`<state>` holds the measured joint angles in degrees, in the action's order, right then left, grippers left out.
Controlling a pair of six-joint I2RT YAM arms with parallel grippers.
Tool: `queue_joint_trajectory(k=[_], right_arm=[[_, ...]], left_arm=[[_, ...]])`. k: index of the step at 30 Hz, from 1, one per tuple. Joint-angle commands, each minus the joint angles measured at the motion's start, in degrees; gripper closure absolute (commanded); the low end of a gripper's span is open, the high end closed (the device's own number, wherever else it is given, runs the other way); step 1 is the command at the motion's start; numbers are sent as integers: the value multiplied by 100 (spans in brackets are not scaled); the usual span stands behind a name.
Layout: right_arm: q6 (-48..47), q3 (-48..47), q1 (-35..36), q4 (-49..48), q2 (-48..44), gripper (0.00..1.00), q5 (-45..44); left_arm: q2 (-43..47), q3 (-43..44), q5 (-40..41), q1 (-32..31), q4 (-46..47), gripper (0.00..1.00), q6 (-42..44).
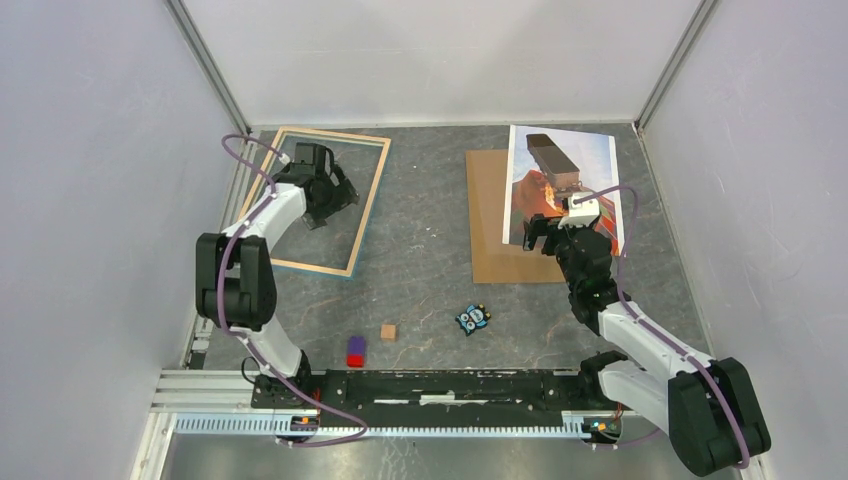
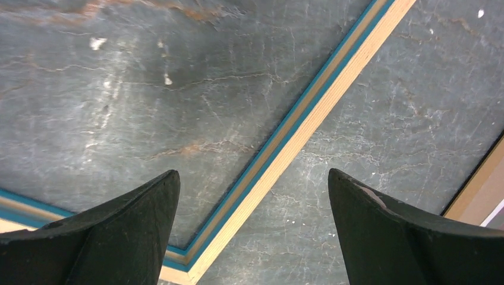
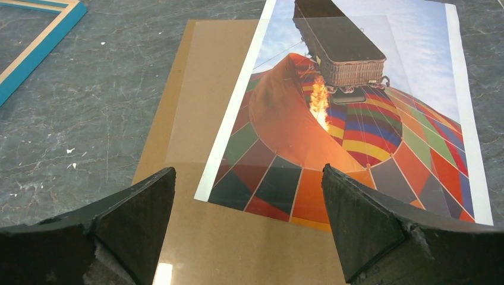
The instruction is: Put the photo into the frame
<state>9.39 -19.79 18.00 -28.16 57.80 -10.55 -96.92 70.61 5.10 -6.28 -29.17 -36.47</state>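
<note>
Your right fingers (image 3: pixel 386 231), spread and empty, are nearest: photo (image 3: pixel 356 119) lies dead ahead, long axis running away.

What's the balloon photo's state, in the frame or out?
Out. The photo lies face up, partly over the brown backing board, well apart from the frame, whose opening shows only tabletop.

My fingers (image 3: pixel 119 237) are dull black plastic. The photo (image 3: pixel 356 119) is smooth paper. The brown board (image 3: pixel 238 249) under it has a shiny spot. At ten o'clock, the frame (image 3: pixel 35 47) is pale wood, painted blue.
</note>
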Motion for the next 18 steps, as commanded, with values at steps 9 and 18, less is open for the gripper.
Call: queue_joint_trajectory(k=[9, 18], right_arm=[[-168, -106, 16, -55, -134, 2, -129], [-117, -34, 17, -119, -134, 2, -258]], left_arm=[[-1251, 652, -1995, 1, 7, 0, -266], [-1205, 201, -2547, -217, 486, 3, -780]])
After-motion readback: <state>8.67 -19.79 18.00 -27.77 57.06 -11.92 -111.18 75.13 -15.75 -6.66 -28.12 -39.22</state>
